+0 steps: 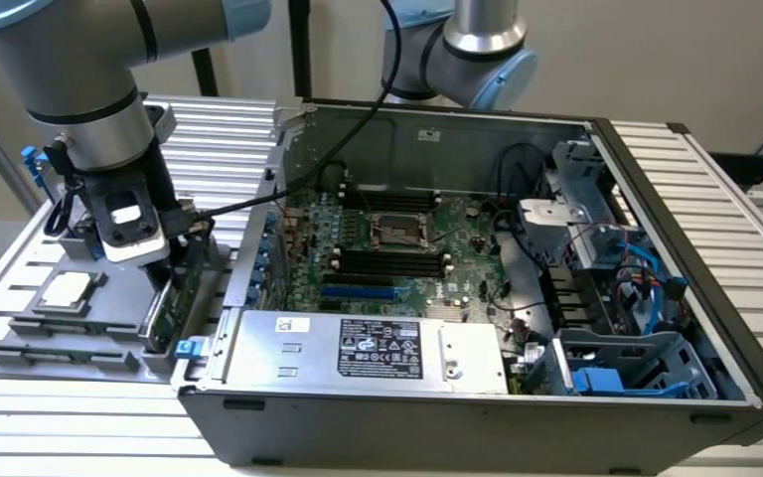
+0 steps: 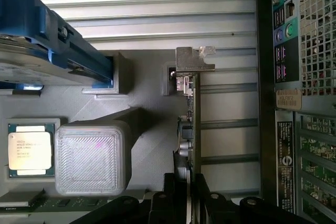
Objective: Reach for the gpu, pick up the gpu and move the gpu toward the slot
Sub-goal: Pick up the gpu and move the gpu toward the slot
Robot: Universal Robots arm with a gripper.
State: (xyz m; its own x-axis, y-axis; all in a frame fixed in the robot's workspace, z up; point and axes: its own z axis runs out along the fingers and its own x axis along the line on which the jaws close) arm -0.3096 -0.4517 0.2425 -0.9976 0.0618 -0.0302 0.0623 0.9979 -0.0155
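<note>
The gpu [image 1: 167, 303] stands on edge in a grey holder [image 1: 37, 333] at the exterior view's left, beside the open computer case [image 1: 488, 417]. In the wrist view the gpu [image 2: 190, 114] runs edge-on, dark and thin, with its silver bracket [image 2: 194, 59] at the far end, seated in the holder. My gripper [image 1: 170, 260] is down over the card. Its black fingers [image 2: 169, 195] press close on both sides of the board, so the gripper [image 2: 186, 184] is shut on it. The blue slot [image 1: 355, 293] lies on the motherboard inside the case.
A silver CPU chip [image 2: 30, 149] and a hard drive with blue rails [image 2: 47, 45] share the holder. A pale ribbed block [image 2: 90, 156] sits beside the card. The case's rear panel [image 2: 304, 103] lies close along the card's other side. A second arm [image 1: 481, 50] hangs behind the case.
</note>
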